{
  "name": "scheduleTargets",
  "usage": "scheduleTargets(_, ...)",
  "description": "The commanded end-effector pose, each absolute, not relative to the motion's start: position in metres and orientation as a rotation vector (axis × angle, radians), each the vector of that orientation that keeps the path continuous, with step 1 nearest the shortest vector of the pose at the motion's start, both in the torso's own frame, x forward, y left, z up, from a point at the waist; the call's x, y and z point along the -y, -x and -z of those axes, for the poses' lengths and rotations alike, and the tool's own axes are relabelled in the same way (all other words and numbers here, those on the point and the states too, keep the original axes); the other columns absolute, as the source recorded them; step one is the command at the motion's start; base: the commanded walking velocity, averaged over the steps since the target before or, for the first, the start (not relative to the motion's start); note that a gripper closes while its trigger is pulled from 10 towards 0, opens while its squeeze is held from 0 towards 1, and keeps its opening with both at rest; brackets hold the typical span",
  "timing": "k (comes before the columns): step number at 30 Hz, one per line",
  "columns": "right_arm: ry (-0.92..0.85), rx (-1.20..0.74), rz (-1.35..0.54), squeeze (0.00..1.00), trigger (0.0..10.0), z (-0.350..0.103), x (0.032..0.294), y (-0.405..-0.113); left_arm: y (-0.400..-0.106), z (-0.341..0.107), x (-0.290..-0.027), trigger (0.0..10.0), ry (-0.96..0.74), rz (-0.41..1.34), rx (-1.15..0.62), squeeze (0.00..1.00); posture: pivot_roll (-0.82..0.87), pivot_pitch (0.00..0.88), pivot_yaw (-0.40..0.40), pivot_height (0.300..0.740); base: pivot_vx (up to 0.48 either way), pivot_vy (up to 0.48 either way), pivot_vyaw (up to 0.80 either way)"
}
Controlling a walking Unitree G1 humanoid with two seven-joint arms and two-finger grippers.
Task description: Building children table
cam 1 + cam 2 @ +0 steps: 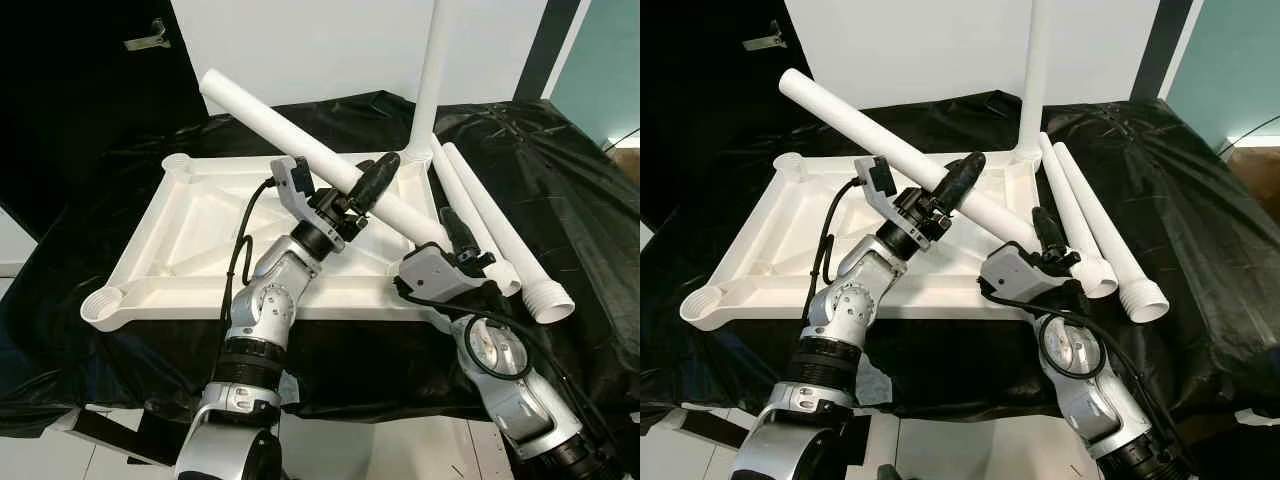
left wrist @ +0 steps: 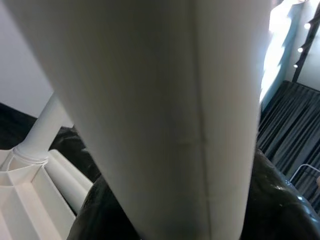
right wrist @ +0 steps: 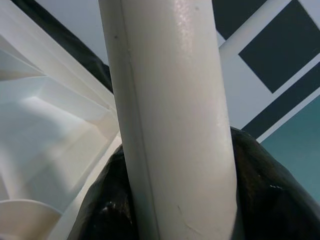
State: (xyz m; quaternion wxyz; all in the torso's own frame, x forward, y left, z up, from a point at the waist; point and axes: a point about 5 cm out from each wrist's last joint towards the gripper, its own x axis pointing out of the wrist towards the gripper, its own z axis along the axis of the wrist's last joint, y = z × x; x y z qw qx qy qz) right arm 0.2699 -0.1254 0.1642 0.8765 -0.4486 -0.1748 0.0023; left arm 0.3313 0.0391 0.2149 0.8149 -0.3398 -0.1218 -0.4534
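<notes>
On the black-draped counter (image 1: 560,190) lies the white tabletop (image 1: 190,235), upside down with its ribbed underside up. One leg (image 1: 432,70) stands upright in the tabletop's far right corner socket. Open sockets show at the far left corner (image 1: 178,162) and the near left corner (image 1: 103,305); the near left one sits close to the counter's front edge.

A second white leg (image 1: 265,115) crosses slantwise above the tabletop, its high end past the far rim, its low end down by the near right corner. The left gripper (image 1: 362,192) is clamped on this leg about midway, its black fingers closed around the tube. The right gripper (image 1: 458,240) hovers at the tabletop's near right corner, close against the low end of the same leg; whether its fingers are closed on it I cannot tell.

Just right of the tabletop, two loose legs (image 1: 500,230) lie side by side on the cloth, touching along their length, threaded ends toward the front edge.

Bare ribbed surface is open across the tabletop's left half. Black cloth lies open right of the loose legs.
</notes>
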Motion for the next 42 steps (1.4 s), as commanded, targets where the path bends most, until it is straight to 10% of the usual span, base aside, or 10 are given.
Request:
scheduleTargets(1,0.93,0.383,-0.002,0.0,4.4,-0.164,0.124,-0.269,-0.332,-0.215,-0.041,0.0,0.719,0.966,0.275,0.0,-0.18,0.026,0.076,0.74,0.0,0.0,0.0)
scheduleTargets(7,0.841,0.395,-0.06,0.0,10.0,-0.167,0.115,-0.269,-0.332,-0.216,-0.04,0.0,0.718,0.969,0.277,0.0,-0.18,0.024,0.077,0.74,0.0,0.0,0.0)
scheduleTargets(8,0.755,0.377,-0.088,0.8,10.0,-0.173,0.111,-0.27,-0.332,-0.216,-0.04,0.0,0.72,0.975,0.278,0.0,-0.18,0.022,0.079,0.74,0.0,0.0,0.0)
scheduleTargets(11,0.632,0.342,-0.158,1.0,10.0,-0.182,0.103,-0.272,-0.332,-0.217,-0.04,0.0,0.728,0.987,0.278,0.0,-0.19,0.023,0.08,0.74,0.0,0.0,0.0)
scheduleTargets(16,0.431,0.222,-0.313,1.0,10.0,-0.191,0.097,-0.274,-0.331,-0.216,-0.039,0.0,0.737,0.999,0.275,0.0,-0.19,0.022,0.077,0.74,0.0,0.0,0.0)
scheduleTargets(17,0.393,0.201,-0.332,0.15,10.0,-0.192,0.098,-0.275,-0.33,-0.216,-0.038,0.0,0.738,1.002,0.274,0.0,-0.19,0.022,0.077,0.74,0.0,0.0,0.0)
scheduleTargets(18,0.34,0.172,-0.346,0.0,10.0,-0.194,0.102,-0.275,-0.33,-0.216,-0.038,0.0,0.74,1.006,0.275,0.0,-0.19,0.022,0.076,0.74,0.0,0.0,0.0)
scheduleTargets(30,0.27,-0.018,-0.482,0.0,10.0,-0.191,0.135,-0.272,-0.328,-0.216,-0.039,0.0,0.74,1.015,0.28,0.0,-0.19,0.023,0.071,0.74,0.0,0.0,0.0)
scheduleTargets(34,0.306,-0.054,-0.572,0.0,0.0,-0.189,0.133,-0.267,-0.328,-0.216,-0.037,0.0,0.732,1.017,0.277,0.0,-0.19,0.025,0.069,0.74,0.0,0.0,0.0)
scheduleTargets(42,0.283,-0.084,-0.608,0.0,0.0,-0.192,0.133,-0.265,-0.327,-0.215,-0.037,0.0,0.727,1.017,0.275,0.0,-0.18,0.026,0.067,0.74,0.0,0.0,0.0)
